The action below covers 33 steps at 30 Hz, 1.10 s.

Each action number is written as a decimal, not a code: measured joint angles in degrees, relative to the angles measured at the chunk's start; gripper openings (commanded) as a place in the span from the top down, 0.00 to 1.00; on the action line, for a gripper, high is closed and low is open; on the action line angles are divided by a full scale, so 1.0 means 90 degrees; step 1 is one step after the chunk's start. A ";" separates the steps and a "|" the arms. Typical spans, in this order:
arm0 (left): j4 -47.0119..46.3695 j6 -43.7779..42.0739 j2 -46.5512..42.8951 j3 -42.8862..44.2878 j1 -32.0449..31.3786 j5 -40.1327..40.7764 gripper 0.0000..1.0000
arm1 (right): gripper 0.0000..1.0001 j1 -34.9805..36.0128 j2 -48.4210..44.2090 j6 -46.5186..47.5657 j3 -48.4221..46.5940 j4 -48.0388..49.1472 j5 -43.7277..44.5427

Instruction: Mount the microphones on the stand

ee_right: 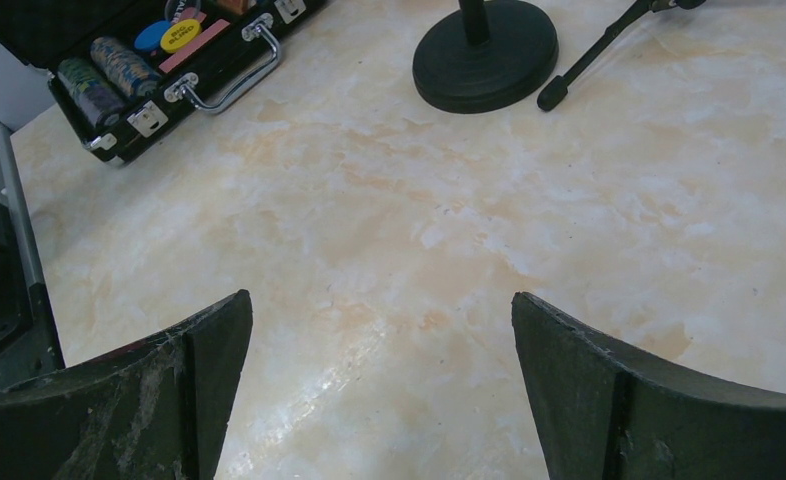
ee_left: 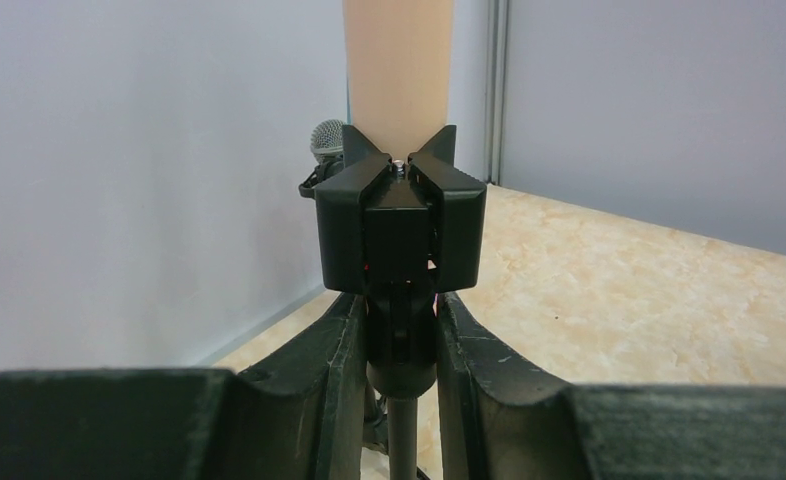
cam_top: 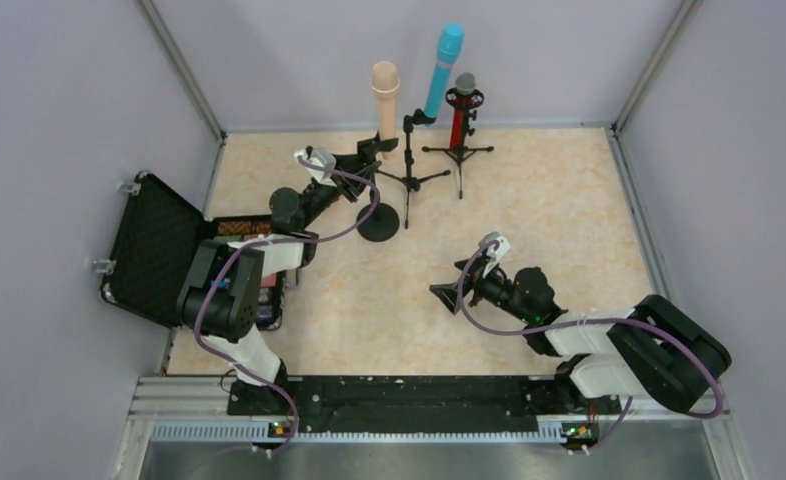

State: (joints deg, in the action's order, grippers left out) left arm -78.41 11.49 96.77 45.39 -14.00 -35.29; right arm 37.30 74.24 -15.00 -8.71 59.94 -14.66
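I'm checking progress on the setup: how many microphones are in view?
3, near the far wall: the peach-pink microphone leftmost, its stand held by the left gripper; the cyan-blue microphone in the middle; the red microphone rightmost. None looks hidden.

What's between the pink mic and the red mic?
The blue microphone, tilted on a tripod stand, between the pink microphone and the red microphone; the top view shows it.
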 measured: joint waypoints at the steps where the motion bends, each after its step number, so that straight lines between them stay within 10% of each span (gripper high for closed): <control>1: -0.0036 0.0015 0.0002 -0.0017 0.0007 0.0007 0.96 | 0.02 0.0000 0.0000 -0.0002 0.0000 0.0000 0.0000; 7: -0.0187 0.0051 0.0024 -0.0070 0.0036 0.0015 0.43 | 0.01 0.0000 -0.0049 0.0000 0.0000 -0.0046 0.0000; 18: -0.0551 0.0070 0.0015 -0.0177 0.0070 0.0209 0.04 | 0.01 0.0000 -0.0124 0.0000 0.0000 -0.0170 0.0002; 33: -0.0823 0.0517 -0.0675 -0.1518 0.0083 0.0680 0.01 | 0.01 0.0000 -0.0265 -0.0022 -0.0250 -0.0481 -0.0066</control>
State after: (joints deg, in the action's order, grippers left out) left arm -85.82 16.14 90.70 31.73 -13.26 -29.17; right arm 37.30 71.85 -15.20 -10.96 55.61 -15.25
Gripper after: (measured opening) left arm 0.985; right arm 0.987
